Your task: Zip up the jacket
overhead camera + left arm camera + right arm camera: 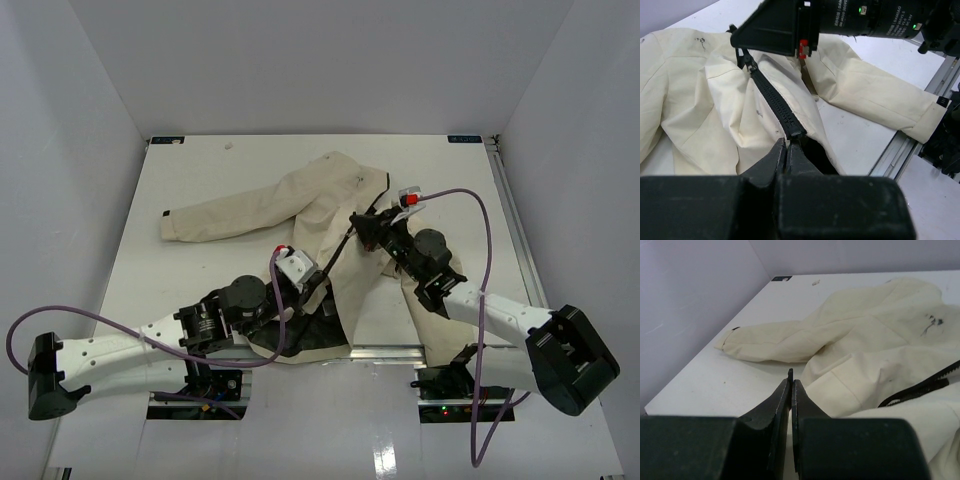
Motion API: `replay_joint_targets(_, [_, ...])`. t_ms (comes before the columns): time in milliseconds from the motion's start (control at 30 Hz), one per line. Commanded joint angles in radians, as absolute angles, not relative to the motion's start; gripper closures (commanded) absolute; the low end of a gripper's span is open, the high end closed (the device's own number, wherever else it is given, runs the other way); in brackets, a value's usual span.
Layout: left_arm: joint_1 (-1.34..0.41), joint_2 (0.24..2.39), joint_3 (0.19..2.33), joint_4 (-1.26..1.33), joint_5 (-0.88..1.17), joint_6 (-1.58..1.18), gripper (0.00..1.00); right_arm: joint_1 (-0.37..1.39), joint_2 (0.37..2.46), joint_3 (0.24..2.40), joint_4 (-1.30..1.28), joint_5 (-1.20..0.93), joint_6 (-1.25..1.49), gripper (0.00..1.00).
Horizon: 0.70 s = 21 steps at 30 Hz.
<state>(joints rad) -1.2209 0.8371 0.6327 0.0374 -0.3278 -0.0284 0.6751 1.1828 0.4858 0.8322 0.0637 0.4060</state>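
The left hand (786,150) is pinching the jacket (690,100) at the near end of the zipper (772,97). The right hand (791,382) is pressing shut — jacket lying just ahead and rightward.

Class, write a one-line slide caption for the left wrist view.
The left gripper pinches the jacket at the lower end of its zipper; the right gripper is partway up it.

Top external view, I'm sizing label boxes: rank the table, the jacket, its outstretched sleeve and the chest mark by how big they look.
1. table
2. jacket
3. outstretched sleeve
4. chest mark, only a tiny dark speck
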Motion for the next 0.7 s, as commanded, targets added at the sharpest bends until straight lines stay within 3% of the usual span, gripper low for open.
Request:
replay_joint_targets(0, [-1.235, 0.785, 0.65, 0.038, -0.287, -0.082, 1.0, 0.609, 1.23, 0.612, 0.829, 0.102, 0.295, 0.92])
replay_joint_targets(233, [-1.235, 0.732, 0.625, 0.011, -0.322, -0.169, 1.0, 0.55, 1.368, 0.728, 0.827, 0.064, 0.267, 0.92])
replay_joint_targets(467, [-1.235, 0.687, 0.666, -0.102, -0.231, -0.287, 1.0, 0.512, 1.431, 0.778, 0.814, 0.107, 0.22, 0.92])
replay_joint_targets(667, [-1.235, 0.672, 0.642, -0.172, -0.28, -0.356, 1.0, 0.416, 1.511, 0.923, 0.654, 0.104, 0.192, 0.92])
